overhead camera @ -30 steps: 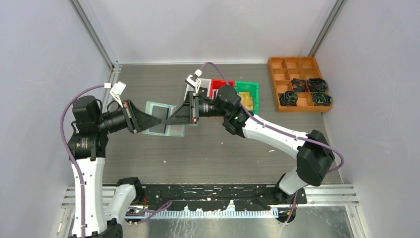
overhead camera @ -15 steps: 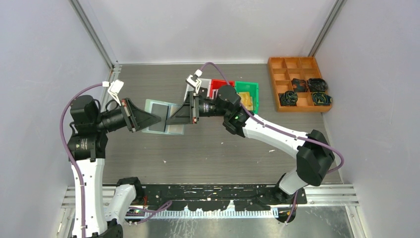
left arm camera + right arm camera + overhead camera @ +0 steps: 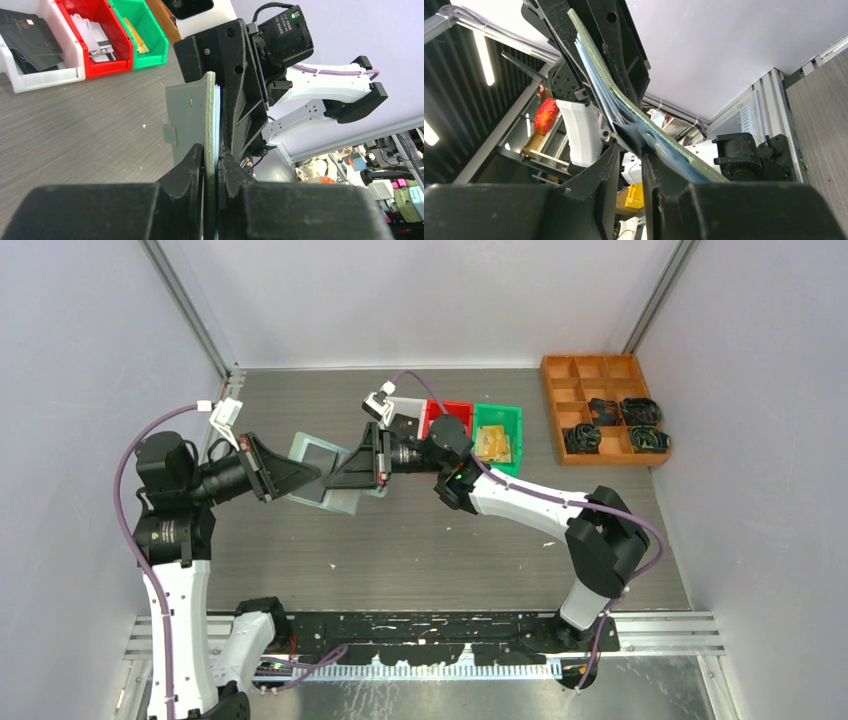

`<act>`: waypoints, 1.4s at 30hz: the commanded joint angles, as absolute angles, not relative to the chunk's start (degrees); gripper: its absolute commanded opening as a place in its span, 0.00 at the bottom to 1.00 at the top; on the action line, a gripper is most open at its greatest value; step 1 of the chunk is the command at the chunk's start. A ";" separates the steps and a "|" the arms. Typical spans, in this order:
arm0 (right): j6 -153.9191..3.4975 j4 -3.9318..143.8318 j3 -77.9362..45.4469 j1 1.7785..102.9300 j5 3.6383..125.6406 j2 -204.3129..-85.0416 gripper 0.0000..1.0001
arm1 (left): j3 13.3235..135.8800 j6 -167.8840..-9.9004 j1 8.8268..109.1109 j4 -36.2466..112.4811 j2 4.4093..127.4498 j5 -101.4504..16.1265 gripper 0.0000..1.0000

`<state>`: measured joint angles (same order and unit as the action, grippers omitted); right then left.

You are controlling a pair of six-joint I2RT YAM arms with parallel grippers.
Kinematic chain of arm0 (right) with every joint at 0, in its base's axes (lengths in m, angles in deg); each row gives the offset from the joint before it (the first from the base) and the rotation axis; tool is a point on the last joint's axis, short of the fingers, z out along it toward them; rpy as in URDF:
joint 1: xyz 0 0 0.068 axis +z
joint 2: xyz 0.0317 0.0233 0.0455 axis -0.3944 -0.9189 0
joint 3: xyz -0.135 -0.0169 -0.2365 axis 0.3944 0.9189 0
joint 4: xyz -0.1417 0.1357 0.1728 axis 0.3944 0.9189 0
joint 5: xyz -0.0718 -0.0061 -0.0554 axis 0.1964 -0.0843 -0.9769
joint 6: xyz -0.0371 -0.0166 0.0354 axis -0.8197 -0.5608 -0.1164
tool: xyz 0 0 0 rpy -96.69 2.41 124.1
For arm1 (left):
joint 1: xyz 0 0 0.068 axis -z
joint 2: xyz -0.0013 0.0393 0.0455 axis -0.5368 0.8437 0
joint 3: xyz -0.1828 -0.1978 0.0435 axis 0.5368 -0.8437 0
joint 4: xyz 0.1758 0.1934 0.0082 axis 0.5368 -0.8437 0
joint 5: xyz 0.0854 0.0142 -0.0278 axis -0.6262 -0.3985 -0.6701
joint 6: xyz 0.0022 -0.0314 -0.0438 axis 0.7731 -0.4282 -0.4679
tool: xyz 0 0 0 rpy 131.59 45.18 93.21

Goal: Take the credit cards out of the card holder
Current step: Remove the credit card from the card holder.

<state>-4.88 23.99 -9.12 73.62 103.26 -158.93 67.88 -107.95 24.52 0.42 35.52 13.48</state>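
holder: card holder is up off the table, to the left of the red bin, tilted between the two arms and bowed.
left: left gripper is pinched tight on the holder's near edge.
right: right gripper has its jaws narrow on a thin layer at the far edge. Can't tell if that layer is card or pocket film.
out: black card is in the white bin, just left of the red bin. Pale cards are inside the red bin. Gold card is in the green bin, just right of it.
left in: a grey panel shows in the holder pocket, likely a card. Layer count is unclear.
progress: my read is well past halfway, with at least one pull to go.
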 commanded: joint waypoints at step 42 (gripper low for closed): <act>-11.71 19.13 -1.05 73.67 97.69 -149.55 0.14 | 66.61 -120.47 25.48 10.70 35.09 22.00 0.11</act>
